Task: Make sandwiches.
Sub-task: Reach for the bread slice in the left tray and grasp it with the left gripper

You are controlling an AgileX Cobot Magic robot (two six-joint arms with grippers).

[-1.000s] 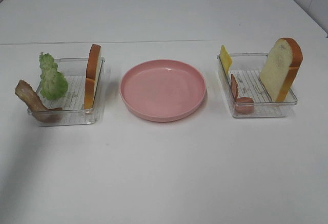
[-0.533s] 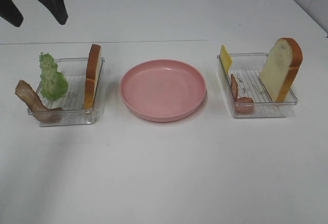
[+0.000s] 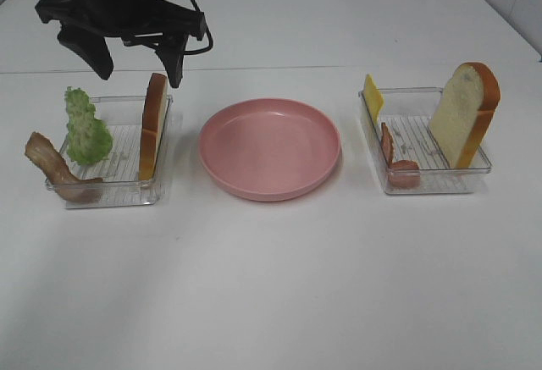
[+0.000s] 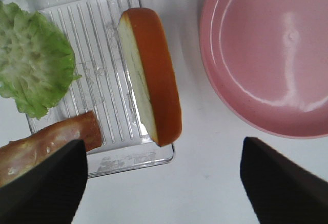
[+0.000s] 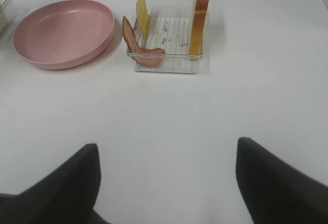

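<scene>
Right now the sandwich parts all sit in two clear trays on the white counter [image 3: 271, 294], with the pink plate [image 3: 269, 146] between them. In the left tray [image 3: 110, 196] the left bread [image 3: 153, 124] stands on edge against the wall nearest the plate. The lettuce [image 3: 87, 129] stands upright at the opposite side. The left bacon [image 3: 52, 169] leans over the tray's near outer corner, its upper end sticking out past the rim. In the right tray [image 3: 434, 186] the cheese [image 3: 372, 97] stands on edge at the far corner nearest the plate. The right bacon [image 3: 396, 163] curls up along the same wall just in front of it, and the right bread [image 3: 464, 114] leans upright against the outer wall.

The left fingers [image 3: 174, 63] hang above the far edge of the left tray, spread wide and released, gripping nothing. One tip hovers just above the top of the left bread and the other above the lettuce side; neither touches anything. The left wrist view looks straight down, and there the left bread, a tray corner and the plate's rim lie in the gap between the two tips.

The right fingers [image 5: 64, 188] do not show in the high view. The right wrist view shows them spread apart and released, with only counter between them. They are well apart from the right tray, which stands ahead of them beside the plate.
</scene>
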